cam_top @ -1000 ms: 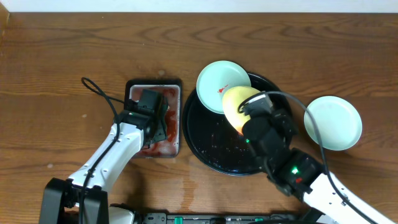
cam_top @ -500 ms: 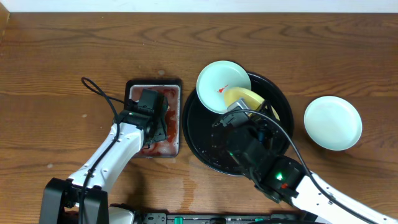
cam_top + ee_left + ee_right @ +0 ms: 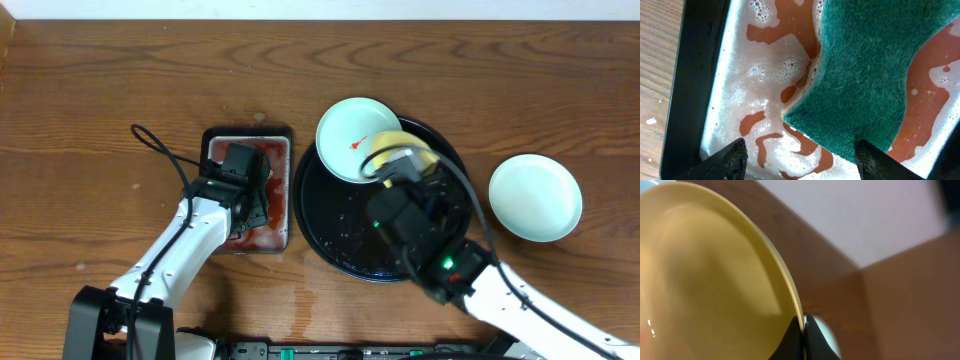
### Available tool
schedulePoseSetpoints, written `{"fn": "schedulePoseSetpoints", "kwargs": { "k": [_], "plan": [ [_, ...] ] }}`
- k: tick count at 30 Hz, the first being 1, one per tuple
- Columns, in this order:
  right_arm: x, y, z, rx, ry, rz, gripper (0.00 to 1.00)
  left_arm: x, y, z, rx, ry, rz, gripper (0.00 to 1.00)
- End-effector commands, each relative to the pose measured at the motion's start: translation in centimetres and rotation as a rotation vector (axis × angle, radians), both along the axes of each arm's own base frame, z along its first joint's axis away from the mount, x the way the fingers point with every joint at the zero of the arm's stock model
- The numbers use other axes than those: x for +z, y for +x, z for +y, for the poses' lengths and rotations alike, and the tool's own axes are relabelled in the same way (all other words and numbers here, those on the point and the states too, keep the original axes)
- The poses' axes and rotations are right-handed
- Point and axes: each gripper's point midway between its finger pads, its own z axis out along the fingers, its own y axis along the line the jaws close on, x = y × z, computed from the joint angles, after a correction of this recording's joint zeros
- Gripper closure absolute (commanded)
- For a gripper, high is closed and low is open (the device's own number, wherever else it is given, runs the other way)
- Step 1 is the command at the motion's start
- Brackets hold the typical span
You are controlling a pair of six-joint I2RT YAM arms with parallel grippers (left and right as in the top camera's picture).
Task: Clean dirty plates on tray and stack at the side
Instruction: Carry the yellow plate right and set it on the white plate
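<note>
— Right arm has shifted slightly over the last half second, and the yellow plate (image 3: 705, 280) has gone with it. The left arm hasn't budged.

— How is the plate held?

— Edge-on. The right gripper (image 3: 803, 330) is pinched tight on its rim, fingers pressed together with the thin lip between them. From the wrist view, the plate rises up and away to the left of the fingers, its hollow face towards the camera.

— And the left?

— The left gripper (image 3: 805, 157) hangs over the sponge tray (image 3: 690, 75), jaws wide apart. The green sponge (image 3: 870, 75) lies just ahead of the fingers in foamy, red-tinted water, its lower edge close to the right-hand finger. I can't see that it's gripped.

— Where does the yellow plate sit from above?

— Over the far part of the black tray (image 3: 345, 235), partly hidden under the right arm. Just beside it, the smeared aqua plate (image 3: 352, 138) rests on the tray's far-left rim, a red streak on it.

— Any others?

— The second aqua plate (image 3: 535, 197) lies on the table (image 3: 100, 80), off the tray to the right and apart from it.
</note>
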Motion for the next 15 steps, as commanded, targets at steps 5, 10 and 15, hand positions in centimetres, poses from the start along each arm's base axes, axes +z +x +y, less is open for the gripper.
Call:
{"fn": "schedulePoseSetpoints", "kwargs": {
  "k": [5,10,15],
  "plan": [
    [-5.1,1.8,-5.9,-0.304,0.631,0.126,0.99,-0.2,-0.2,0.0,0.016,-0.003,0.006,0.3],
    [-7.3,1.5,-10.8,-0.51,0.902,0.178,0.99,-0.2,-0.2,0.0,0.016,-0.003,0.007,0.3],
    [-8.6,0.1,-16.2,-0.738,1.09,0.149,0.99,-0.2,-0.2,0.0,0.016,-0.003,0.006,0.3]
  ]
}}
